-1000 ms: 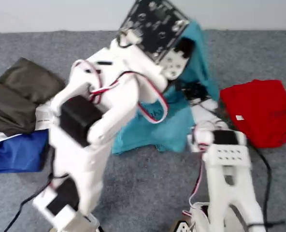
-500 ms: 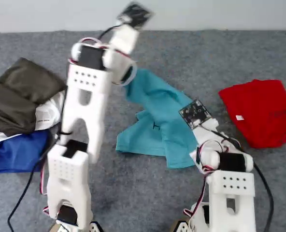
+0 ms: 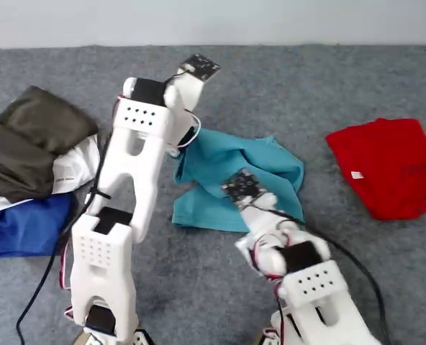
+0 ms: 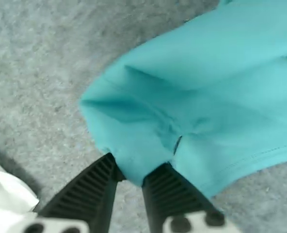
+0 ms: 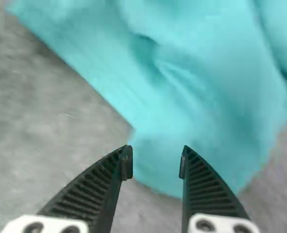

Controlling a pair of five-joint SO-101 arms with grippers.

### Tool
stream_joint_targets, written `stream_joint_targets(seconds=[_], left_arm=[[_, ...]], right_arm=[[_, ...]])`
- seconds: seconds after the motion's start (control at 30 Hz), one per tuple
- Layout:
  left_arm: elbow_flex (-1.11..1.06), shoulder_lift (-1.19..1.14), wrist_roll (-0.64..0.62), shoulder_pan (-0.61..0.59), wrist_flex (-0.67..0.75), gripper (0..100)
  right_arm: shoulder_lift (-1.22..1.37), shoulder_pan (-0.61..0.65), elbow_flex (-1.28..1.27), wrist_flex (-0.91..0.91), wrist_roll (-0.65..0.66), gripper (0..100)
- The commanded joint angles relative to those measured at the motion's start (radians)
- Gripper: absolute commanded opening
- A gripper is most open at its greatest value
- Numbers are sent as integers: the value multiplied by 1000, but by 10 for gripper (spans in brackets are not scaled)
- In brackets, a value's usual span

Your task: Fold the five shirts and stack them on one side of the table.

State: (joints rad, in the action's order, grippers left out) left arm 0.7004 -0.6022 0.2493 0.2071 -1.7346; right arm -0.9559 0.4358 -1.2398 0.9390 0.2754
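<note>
Seemingly, left jaws pinch an edge of the teal shirt.

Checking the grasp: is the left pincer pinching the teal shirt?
Yes, the left pincer is closed on a fold of the teal shirt.

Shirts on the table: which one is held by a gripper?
The teal shirt, crumpled mid-table: the left gripper is shut on its edge. The red shirt lies apart; the olive shirt, white shirt and blue shirt sit piled together.

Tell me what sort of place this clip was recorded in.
Probably a robotics test bench: a grey carpeted table, two white arms side by side, and a teal shirt and red shirt laid out.
</note>
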Motion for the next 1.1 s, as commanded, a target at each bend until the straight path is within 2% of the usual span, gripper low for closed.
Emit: stream_joint_targets(seconds=[0.0,0.37,0.73,0.8,0.93,1.07], left_arm=[[-2,49,6,25,-18,13],[-5,49,3,25,-18,13],[-5,49,2,25,-18,13],[-5,49,2,25,-20,13],[-5,49,2,23,-20,13],[-5,49,2,25,-20,13]], right_arm=[[90,42,5,-91,-35,173],[392,39,12,-300,-41,177],[559,38,110,-300,-34,170],[559,36,110,-288,-32,143],[559,-39,112,-229,11,32],[559,-148,112,-171,71,15]])
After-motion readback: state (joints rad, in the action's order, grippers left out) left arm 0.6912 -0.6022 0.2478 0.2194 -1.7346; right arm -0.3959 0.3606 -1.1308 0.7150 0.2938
